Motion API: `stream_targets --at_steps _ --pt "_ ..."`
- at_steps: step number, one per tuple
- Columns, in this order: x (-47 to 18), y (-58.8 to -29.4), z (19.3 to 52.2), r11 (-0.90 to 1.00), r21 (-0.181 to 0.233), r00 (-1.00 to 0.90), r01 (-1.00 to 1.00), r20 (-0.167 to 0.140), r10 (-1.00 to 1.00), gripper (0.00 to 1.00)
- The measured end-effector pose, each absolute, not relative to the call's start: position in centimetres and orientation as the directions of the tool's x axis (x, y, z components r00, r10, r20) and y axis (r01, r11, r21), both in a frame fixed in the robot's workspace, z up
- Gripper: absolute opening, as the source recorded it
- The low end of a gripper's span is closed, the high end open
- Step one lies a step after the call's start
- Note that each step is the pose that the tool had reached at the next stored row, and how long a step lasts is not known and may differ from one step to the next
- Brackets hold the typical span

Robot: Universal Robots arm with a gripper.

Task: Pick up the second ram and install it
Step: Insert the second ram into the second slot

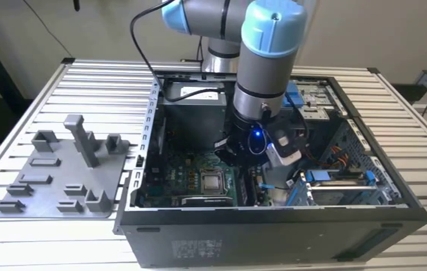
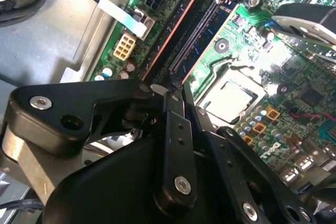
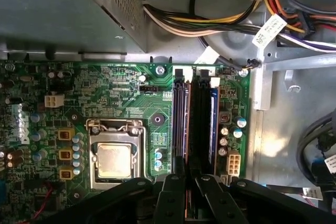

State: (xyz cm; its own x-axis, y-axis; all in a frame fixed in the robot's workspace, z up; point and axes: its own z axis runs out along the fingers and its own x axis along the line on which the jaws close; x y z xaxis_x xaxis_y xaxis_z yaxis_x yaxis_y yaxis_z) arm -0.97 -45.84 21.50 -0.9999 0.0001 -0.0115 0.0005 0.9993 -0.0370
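My gripper (image 1: 249,154) is lowered inside the open computer case (image 1: 274,226), over the memory slots of the green motherboard (image 3: 131,93). In both wrist views the two black fingers (image 3: 173,192) stand close together on either side of a thin dark stick. This is the second ram (image 3: 198,124), standing edge-up in the row of slots (image 2: 184,51) beside the processor socket (image 3: 113,158). The gripper (image 3: 190,178) (image 2: 179,88) is shut on the stick's near end. The stick's lower edge and its seat in the slot are hidden.
A grey holder tray (image 1: 55,180) with posts and blocks lies on the slatted table at the exterior view's left. The grey power supply box (image 1: 191,99), bundled cables (image 3: 210,19) and the drive cage (image 1: 334,183) crowd the case around the arm.
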Motion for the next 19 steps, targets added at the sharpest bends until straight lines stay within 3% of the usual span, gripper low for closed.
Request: stream_targets --at_steps 11,13,14,19 --pt "-1.0 -45.9 21.3 0.999 -0.035 -1.0 0.001 -0.012 0.001 0.14" --pt "-1.0 -45.8 21.3 0.999 -0.034 -1.0 0.001 -0.012 0.001 0.15" --pt "-1.0 -45.8 21.3 0.999 -0.035 -1.0 0.001 -0.012 0.001 0.22" --pt "-1.0 -45.9 22.6 1.0 -0.028 -1.0 0.002 -0.011 0.002 0.22"
